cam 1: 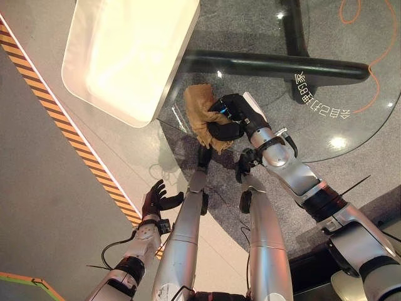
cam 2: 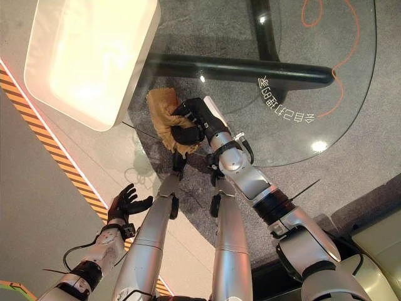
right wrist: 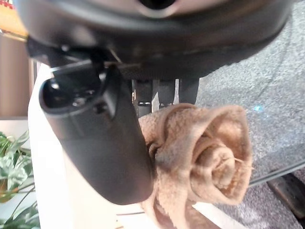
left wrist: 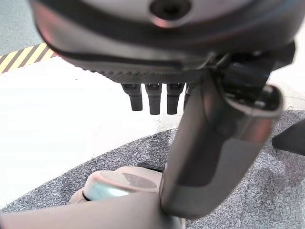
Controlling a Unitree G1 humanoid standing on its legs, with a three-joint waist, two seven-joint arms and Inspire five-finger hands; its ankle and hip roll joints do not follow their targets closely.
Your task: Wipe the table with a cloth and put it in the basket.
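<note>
The right wrist view brings out what the head views cannot: the tan, fleecy cloth [right wrist: 205,157] is bunched into a rolled, rose-like wad with loose folds hanging from it, and the right hand [right wrist: 102,143] has its thumb and fingers curled round that wad. Past the cloth in that view lie grey speckled carpet [right wrist: 267,71], a white surface and green plant leaves [right wrist: 12,167] at the edge.

From the head views, the right hand [cam 1: 229,119] holds the cloth [cam 1: 199,113] over the near edge of the round, clear glass bench [cam 1: 338,94], just beside the corner of the large white rounded rectangular tub [cam 1: 125,56]. The tub's inside is glaringly bright, so its contents cannot be told. The bench's black crossed base [cam 1: 276,63] shows through the glass.

The left hand [cam 1: 156,199] hangs low, well apart from the cloth, fingers spread and relaxed, holding nothing, near the yellow-and-black striped floor tape [cam 1: 62,125]. The left wrist view shows its fingers [left wrist: 155,98] straight over white floor and grey carpet
</note>
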